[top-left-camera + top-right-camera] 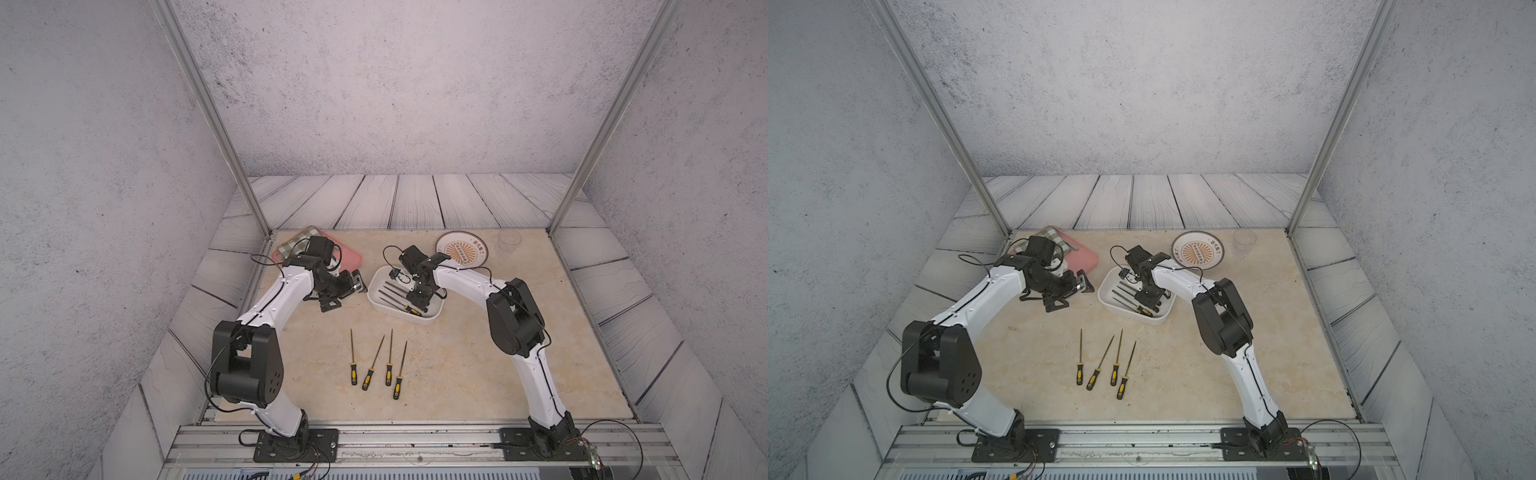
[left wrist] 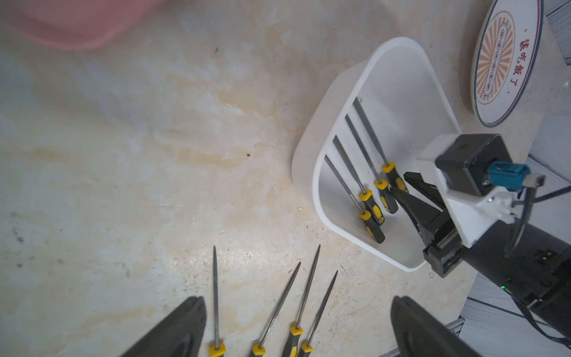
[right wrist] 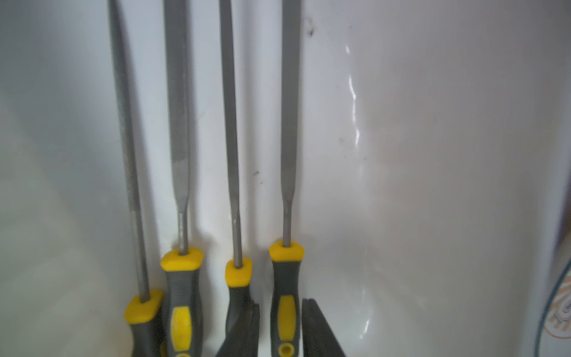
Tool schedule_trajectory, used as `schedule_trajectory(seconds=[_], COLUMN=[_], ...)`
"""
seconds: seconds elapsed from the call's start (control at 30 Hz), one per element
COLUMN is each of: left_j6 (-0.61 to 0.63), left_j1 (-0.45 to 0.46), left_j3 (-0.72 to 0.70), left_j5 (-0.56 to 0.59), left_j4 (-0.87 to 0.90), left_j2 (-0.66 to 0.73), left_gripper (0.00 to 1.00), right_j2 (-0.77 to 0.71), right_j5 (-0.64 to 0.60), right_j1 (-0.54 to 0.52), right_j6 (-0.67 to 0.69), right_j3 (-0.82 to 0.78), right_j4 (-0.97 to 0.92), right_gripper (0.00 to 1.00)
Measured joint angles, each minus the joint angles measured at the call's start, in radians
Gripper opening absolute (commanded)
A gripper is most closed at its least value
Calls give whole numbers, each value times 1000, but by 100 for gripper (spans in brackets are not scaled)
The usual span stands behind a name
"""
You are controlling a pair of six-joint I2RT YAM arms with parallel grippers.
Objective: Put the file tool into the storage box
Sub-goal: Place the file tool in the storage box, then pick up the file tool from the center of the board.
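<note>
The white storage box stands mid-table and holds several grey-and-yellow file tools side by side. My right gripper reaches down into the box. Its jaws stand slightly apart, one on each side of the handle of the outermost file, with a thin gap on both sides. Several more files lie on the table nearer the front. My left gripper hovers left of the box, wide open and empty.
A pink tray with a checked cloth lies behind the left arm. A round orange-patterned plate and a clear cup stand at the back right. Metal frame posts rise at the table's back corners.
</note>
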State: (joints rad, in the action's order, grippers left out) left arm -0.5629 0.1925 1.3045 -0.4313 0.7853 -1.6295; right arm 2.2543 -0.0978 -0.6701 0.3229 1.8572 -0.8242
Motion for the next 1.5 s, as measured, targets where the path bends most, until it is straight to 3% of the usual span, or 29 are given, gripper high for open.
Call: schedule_trajectory(seconds=[0.47,0.77,0.97,1.2,1.5], left_j6=[-2,26,36,24,-13], left_j1=[0,-16,-49,-51,-51], left_j3=[-1,-58,-159,-176,-157], left_j5=[-2,14,16,-38,-94], left_j4=[-4,-12,-54,-99,-138], left_j2=[11,98,138,124,49], left_gripper=[100,99,99,100,100], right_j2=[-10,-206,-430,-617,-772], right_j5=[23,121,167,166,135], right_j1=[0,-12,-100,-166,-256], right_j6=[-114,-335,-546,-809,-1014], right_j3=[101,111,-93,-485,-730], right_j4=[-113,-164,-78,99,190], right_gripper=[44,44,45,45,46])
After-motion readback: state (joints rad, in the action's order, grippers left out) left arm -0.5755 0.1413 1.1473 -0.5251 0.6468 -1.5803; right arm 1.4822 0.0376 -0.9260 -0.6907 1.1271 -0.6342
